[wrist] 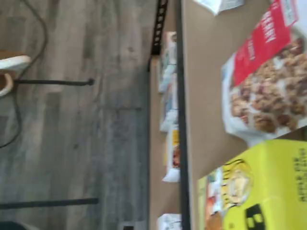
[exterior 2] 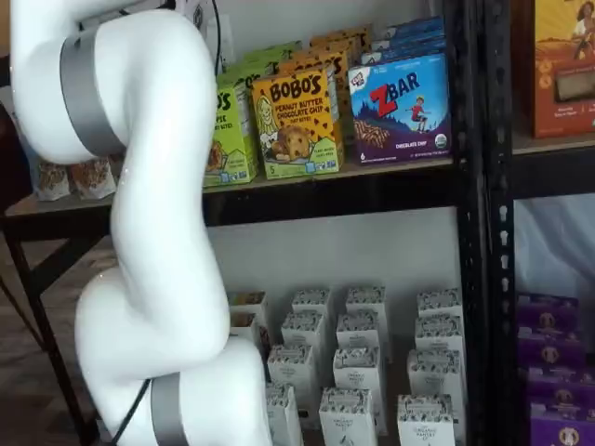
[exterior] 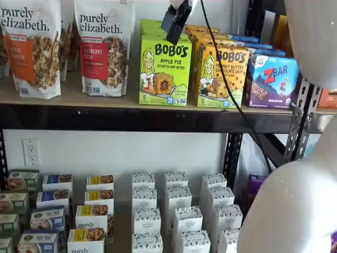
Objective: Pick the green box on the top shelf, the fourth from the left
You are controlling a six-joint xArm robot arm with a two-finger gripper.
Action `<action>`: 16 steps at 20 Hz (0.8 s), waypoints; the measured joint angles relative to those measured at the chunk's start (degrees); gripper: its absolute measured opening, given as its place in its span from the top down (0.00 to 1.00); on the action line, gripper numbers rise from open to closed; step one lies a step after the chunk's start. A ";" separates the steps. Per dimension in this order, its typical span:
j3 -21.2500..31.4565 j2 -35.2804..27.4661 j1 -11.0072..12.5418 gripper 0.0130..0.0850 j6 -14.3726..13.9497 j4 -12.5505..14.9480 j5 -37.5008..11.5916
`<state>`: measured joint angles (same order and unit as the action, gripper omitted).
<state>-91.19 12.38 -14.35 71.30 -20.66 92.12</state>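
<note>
Right now my hand (exterior: pixel 176 22) hangs from above, out in front of the shelf and higher than the green box (exterior: pixel 165 71), and I hold nothing. In a shelf view I see its black fingers only side-on, so I cannot make out a gap; I judge them spread wide, not pinching anything. The green box stands upright at the front of the top shelf (exterior: pixel 131 118), with the cranberry granola bag (exterior: pixel 103 50) close on one side and the yellow-orange peanut butter box (exterior: pixel 221 76) almost touching on the other. That tight fit is my worry: if I come down off-centre, a finger could land on the neighbour's top or wedge between the cartons and drag both. Pushing on the front face could also tip the box back into the row behind it.
</note>
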 joint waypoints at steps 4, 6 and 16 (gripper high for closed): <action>0.12 -0.52 0.14 0.00 0.39 0.83 -3.26; -0.29 -1.18 0.28 0.00 0.66 1.43 -4.21; -4.50 -6.39 1.85 0.00 3.13 5.49 -1.56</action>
<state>-95.70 5.99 -12.49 74.43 -15.18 90.56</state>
